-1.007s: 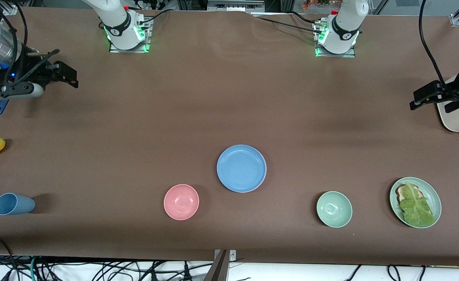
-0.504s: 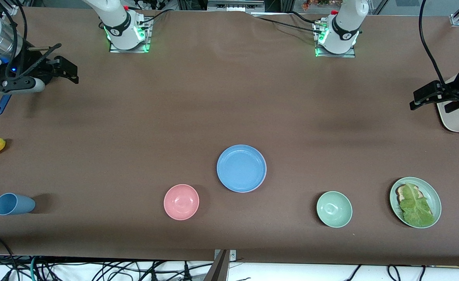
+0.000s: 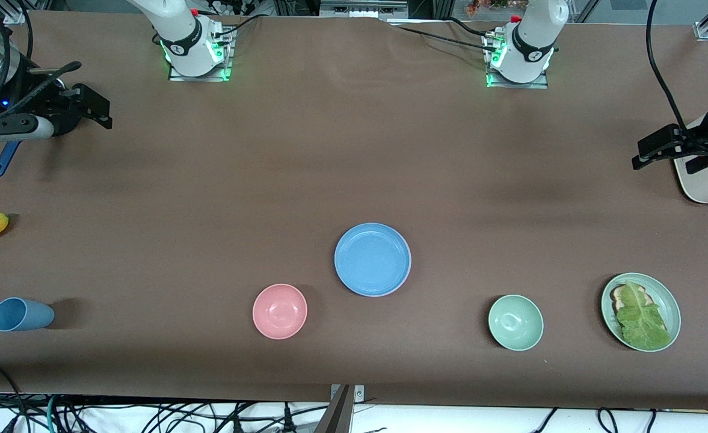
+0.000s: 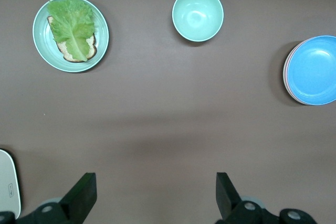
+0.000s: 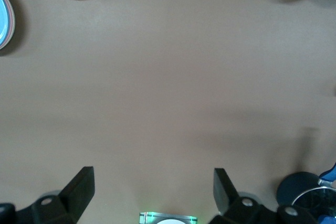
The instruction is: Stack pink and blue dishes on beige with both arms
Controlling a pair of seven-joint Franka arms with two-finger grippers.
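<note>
Well apart from both arms' spread jaws — blue dish (image 3: pixel 372 259) mid-table.

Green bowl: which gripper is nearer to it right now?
Left. The left gripper hangs open over the table's left-arm end, the same end where the green bowl sits. The right gripper, also open, is over the right-arm end, with the blue plate lying between.

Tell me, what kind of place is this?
Probably a robotics lab: two arm bases bolted to a brown-covered table, toy-like dishes such as a blue plate, and loose cables along its edge.
</note>
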